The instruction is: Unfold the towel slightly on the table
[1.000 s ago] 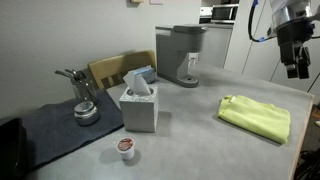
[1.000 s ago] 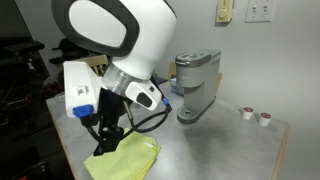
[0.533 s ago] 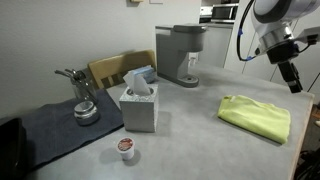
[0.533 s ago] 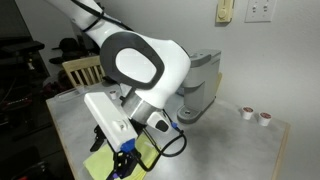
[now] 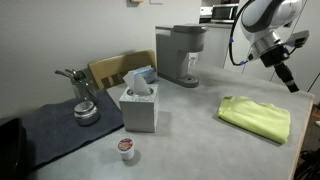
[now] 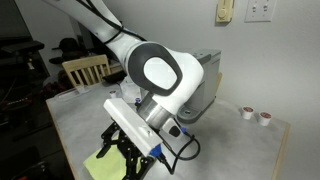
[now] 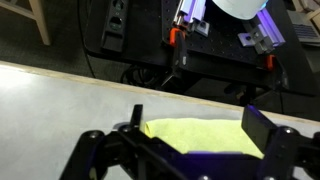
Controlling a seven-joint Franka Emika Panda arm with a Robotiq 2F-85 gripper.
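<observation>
Wrist view: gripper (image 7: 192, 128) jaws spread wide, empty; folded towel (image 7: 200, 138) at lower centre of frame, on table (image 7: 60, 95). In both exterior views gripper hangs above towel, apart. Step: approach. Next: descend, pinch top-layer edge, peel back slightly.

Item: one arm (image 6: 165, 80), white, sharply bent. One end effector (image 6: 124, 160), black, angled obliquely downward (fingers (image 7: 260, 125) spread wide apart), holding nothing.
</observation>
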